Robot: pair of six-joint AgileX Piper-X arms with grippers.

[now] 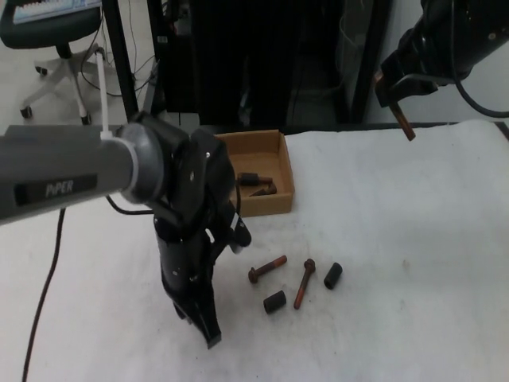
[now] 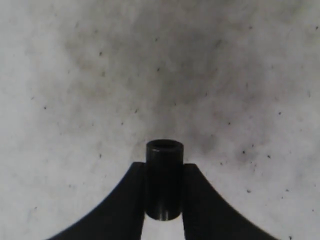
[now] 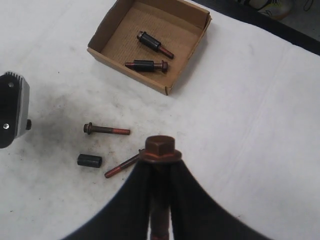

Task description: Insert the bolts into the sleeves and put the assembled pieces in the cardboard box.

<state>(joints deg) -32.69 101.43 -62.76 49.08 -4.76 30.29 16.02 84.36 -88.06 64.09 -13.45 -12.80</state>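
The left tool (image 1: 210, 334) hangs fingers-down over the white cloth-covered bench (image 1: 413, 239) in the high view. Its grey arm (image 1: 71, 169) carries a line of pale lettering. The right tool (image 1: 395, 86) is up at the far right, pinching a rusty hex-head bolt (image 1: 406, 126). The open brown cardboard box (image 1: 266, 205) holds two assembled pieces (image 1: 262, 189). Near it lie two loose bolts (image 1: 266, 269) and two loose black sleeves (image 1: 274, 302).

In the left wrist view, the tool is closed on a short black cylindrical sleeve (image 2: 164, 165), its open end showing.

In the right wrist view, the fingers clamp the bolt's shank, with the head beyond their tips, above the box and loose parts.
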